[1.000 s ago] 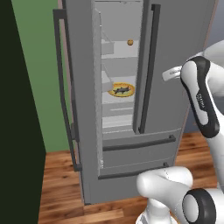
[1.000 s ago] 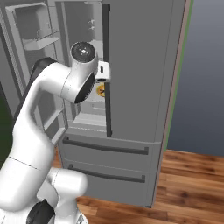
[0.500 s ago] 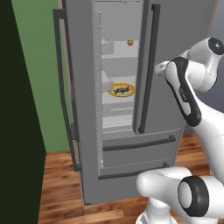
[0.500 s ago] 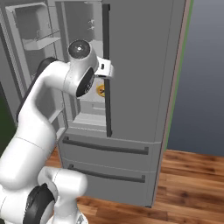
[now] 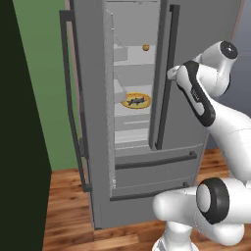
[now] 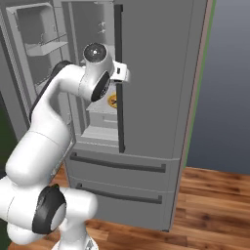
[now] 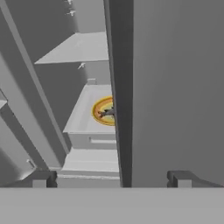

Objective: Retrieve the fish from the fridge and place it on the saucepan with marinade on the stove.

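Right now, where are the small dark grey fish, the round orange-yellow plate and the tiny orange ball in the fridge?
small dark grey fish (image 5: 137,101), left base view, middle of its body.
round orange-yellow plate (image 5: 144,95), left base view, bare rim behind the fish.
tiny orange ball (image 5: 145,47), left base view, its centre, on the upper shelf.

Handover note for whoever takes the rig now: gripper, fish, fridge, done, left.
Gripper: open, empty, in front of the fridge, facing the right door's dark handle.
Fridge: left door swung open, right door shut.
Fish: on the orange-yellow plate on a middle shelf; the hand view has it half hidden behind the handle. A tiny orange ball sits on the shelf above.
Done: fridge opened.
Left: open the right door, grasp the fish, carry it to the saucepan on the stove.
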